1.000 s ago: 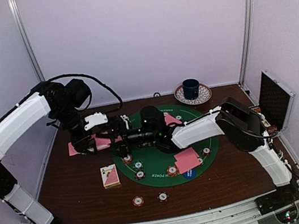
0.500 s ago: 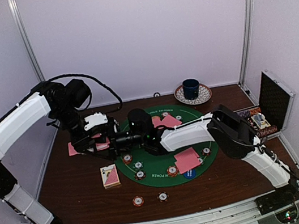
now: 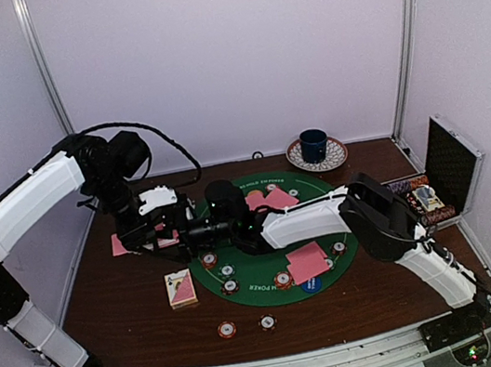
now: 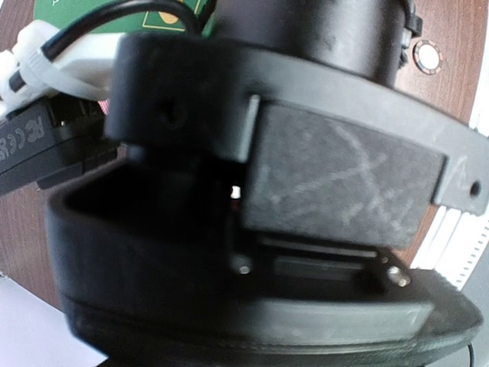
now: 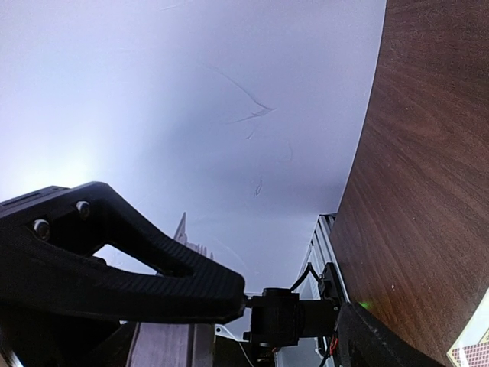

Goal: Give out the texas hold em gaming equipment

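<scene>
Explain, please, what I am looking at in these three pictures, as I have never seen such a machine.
These are two robot arms bolted at the near edge of a table. The wide picture looks down from above and behind them. The other two come from a camera on each wrist. On the table lie a round green poker mat, pink-backed cards, poker chips, a blue mug and a case. The left end effector is partly open and the right end effector is open beside it. Whether the left one holds anything is hidden.

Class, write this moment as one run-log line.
left gripper: jaws partly open | right gripper: jaws open, close to left gripper | green mat: cards, chips laid out
</scene>
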